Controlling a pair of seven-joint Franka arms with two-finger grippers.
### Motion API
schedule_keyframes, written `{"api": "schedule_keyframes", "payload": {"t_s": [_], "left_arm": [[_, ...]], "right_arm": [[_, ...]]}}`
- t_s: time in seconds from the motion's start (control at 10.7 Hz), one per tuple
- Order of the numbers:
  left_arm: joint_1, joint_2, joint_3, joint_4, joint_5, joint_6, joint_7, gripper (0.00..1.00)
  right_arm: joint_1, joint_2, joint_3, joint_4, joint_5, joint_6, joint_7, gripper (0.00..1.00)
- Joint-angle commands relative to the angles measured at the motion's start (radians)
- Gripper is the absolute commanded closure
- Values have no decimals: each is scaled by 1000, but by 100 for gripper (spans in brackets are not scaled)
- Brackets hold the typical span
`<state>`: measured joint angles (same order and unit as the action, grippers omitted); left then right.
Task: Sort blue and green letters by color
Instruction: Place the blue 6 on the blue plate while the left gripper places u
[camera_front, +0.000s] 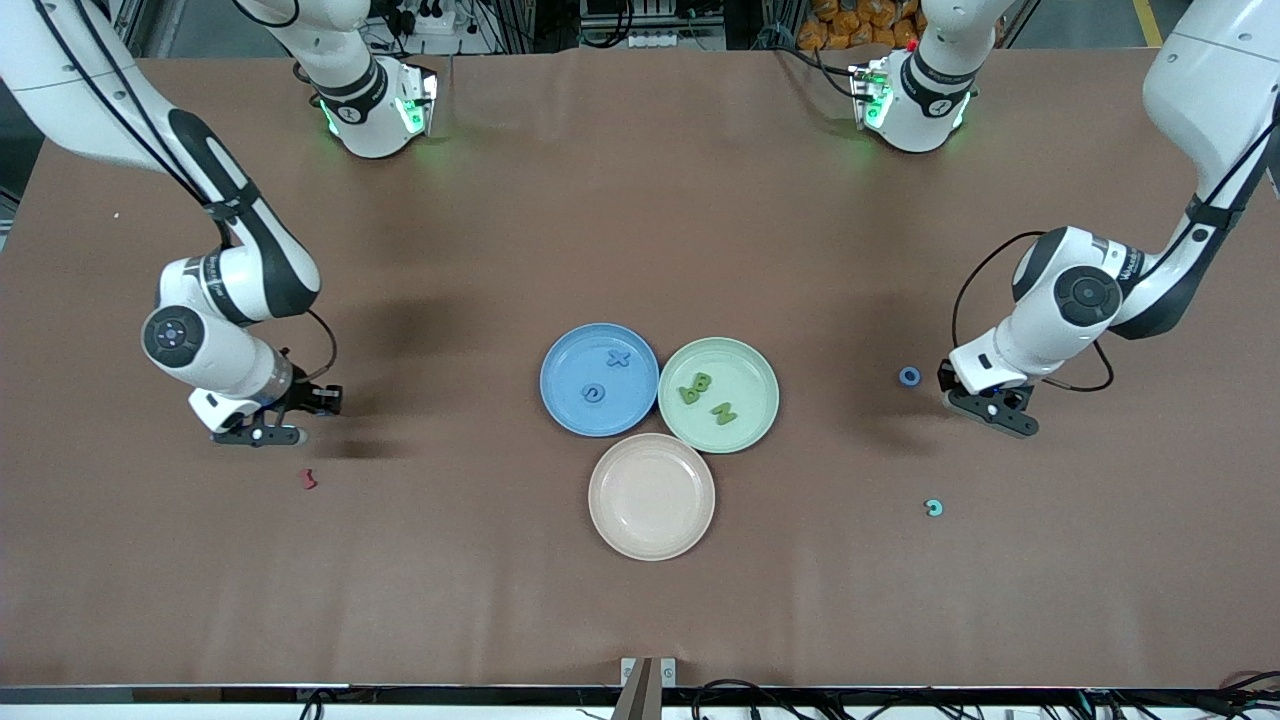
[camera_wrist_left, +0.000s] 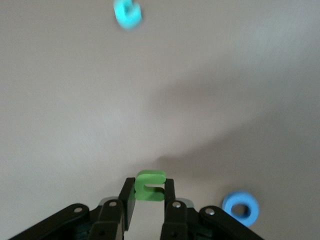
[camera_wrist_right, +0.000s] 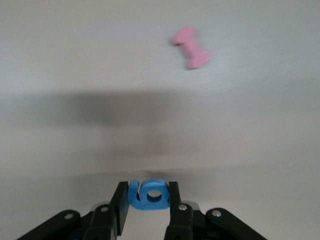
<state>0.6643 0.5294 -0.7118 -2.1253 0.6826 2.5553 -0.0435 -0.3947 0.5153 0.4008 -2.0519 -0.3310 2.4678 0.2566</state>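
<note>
Olive-green foam letter (camera_wrist_left: 150, 185) is clamped in the left gripper (camera_wrist_left: 148, 200) at the table's three o'clock, presumably for the pale green plate (camera_front: 764, 368). A medium-blue foam character (camera_wrist_right: 149, 195) is pinched by the right gripper (camera_wrist_right: 149, 202) at nine o'clock, likely for the blue plate (camera_front: 560, 360).

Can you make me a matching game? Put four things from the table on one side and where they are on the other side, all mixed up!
Things:
1. green letter
2. blue letter
3. blue ring
4. peach plate

Places:
A. on the table beside the left pincer
B. nearest the front camera of the three plates, nothing in it
C. pinched in the right pincer
D. pinched in the left pincer

Right pairs: 1-D, 2-C, 3-A, 4-B
</note>
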Motion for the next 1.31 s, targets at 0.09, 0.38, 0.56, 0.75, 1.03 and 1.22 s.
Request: {"api": "schedule_keyframes", "payload": {"t_s": [0.09,0.38,0.56,0.75,1.03,1.22], "left_arm": [[-124,-8,-106,207,-284,-202,-125,100],[-277,-5,-106,293,-330,-274,-348,100],[-379,4,-103,323,-330,-290,-519,100],[-451,30,-97,324,-318,-290,-649,100],[-509,50,-60,340,-314,-288,-694,83],[-546,73,-38,369,-313,-288,-694,79]], "right_arm": [[158,12,10,169,287,-260,93,100],[272,12,20,235,355,-332,280,100],[376,14,18,283,415,-332,451,100],[491,37,16,326,438,-319,629,100],[595,58,13,355,432,-308,795,54],[606,65,-2,352,420,-309,814,0]]}}
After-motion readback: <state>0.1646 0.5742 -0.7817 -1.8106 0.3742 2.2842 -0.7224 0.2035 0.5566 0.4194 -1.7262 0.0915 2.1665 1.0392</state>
